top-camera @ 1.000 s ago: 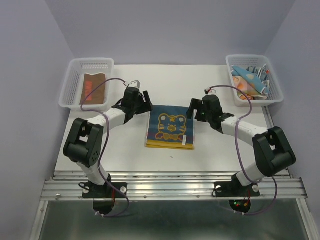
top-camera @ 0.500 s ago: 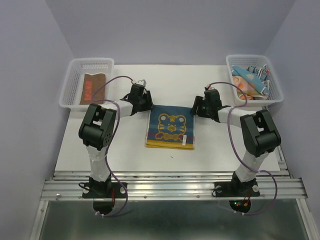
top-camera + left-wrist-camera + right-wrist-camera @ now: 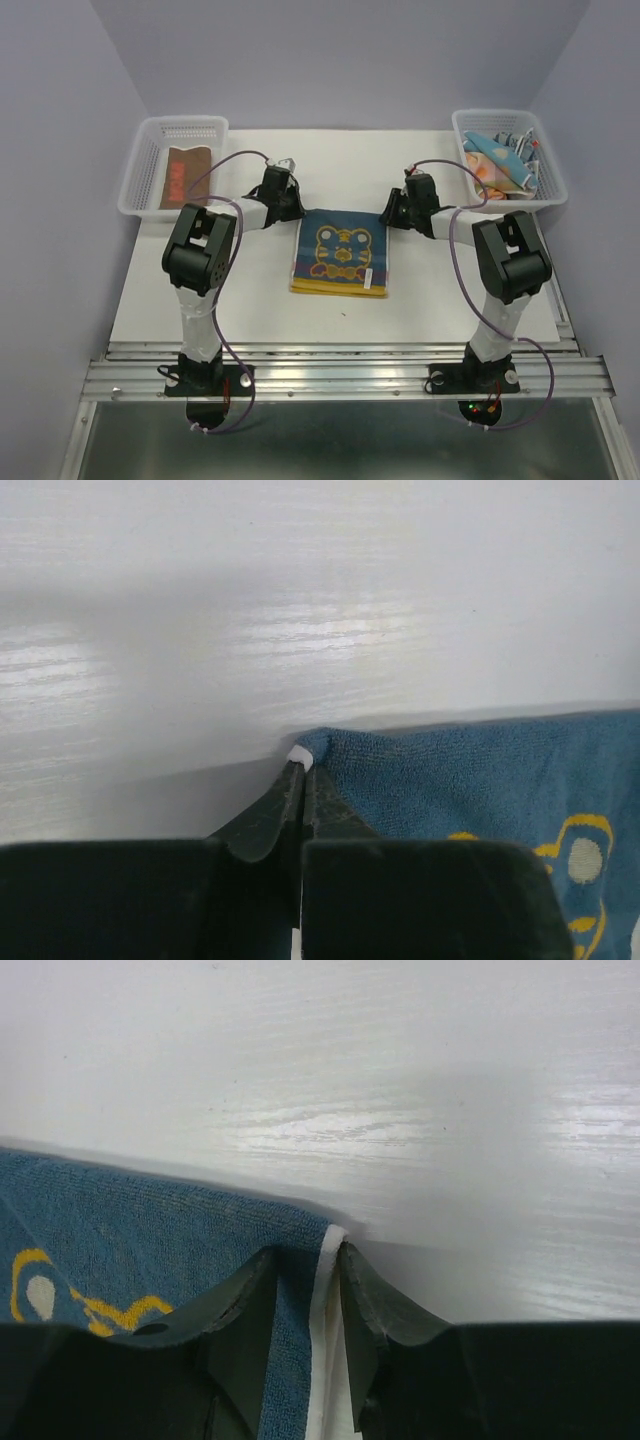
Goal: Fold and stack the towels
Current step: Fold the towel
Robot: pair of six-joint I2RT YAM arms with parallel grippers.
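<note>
A blue towel [image 3: 340, 250] with a yellow bear print lies folded in the middle of the table, a yellow layer showing along its near edge. My left gripper [image 3: 292, 209] sits at its far left corner. In the left wrist view the left gripper [image 3: 302, 763] is shut, with a white bit of the towel's [image 3: 480, 780] corner pinched at the tips. My right gripper [image 3: 389, 213] sits at the far right corner. There the right gripper's [image 3: 308, 1255] fingers close on the towel's [image 3: 150, 1230] blue cloth and white hem.
A white mesh basket [image 3: 150, 140] at the back left holds a brown towel [image 3: 185, 172]. Another white basket [image 3: 548, 185] at the back right holds several crumpled patterned towels [image 3: 500, 160]. Purple walls enclose the table on three sides.
Both arms have drawn in to the blue towel's far corners and lowered onto it. The left gripper has gone from open to closed on its corner; the right one is still closing.
</note>
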